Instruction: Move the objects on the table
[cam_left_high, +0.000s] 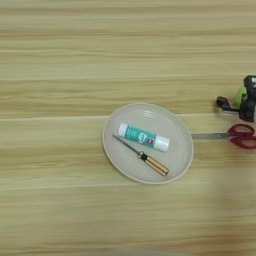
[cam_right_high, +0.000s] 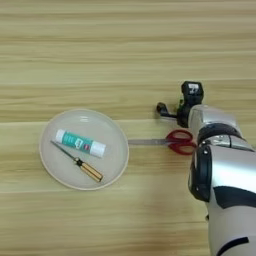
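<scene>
Green bar (cam_left_high: 241, 95) mostly hidden, seemingly behind pincer (cam_right_high: 172, 106).

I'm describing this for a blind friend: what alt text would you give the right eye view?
A silver robot arm reaches in from the lower right over a wooden table, its black gripper just above red-handled scissors. Left of the scissors, a round beige plate holds a teal-and-white glue stick and a small wooden-handled screwdriver.
</scene>
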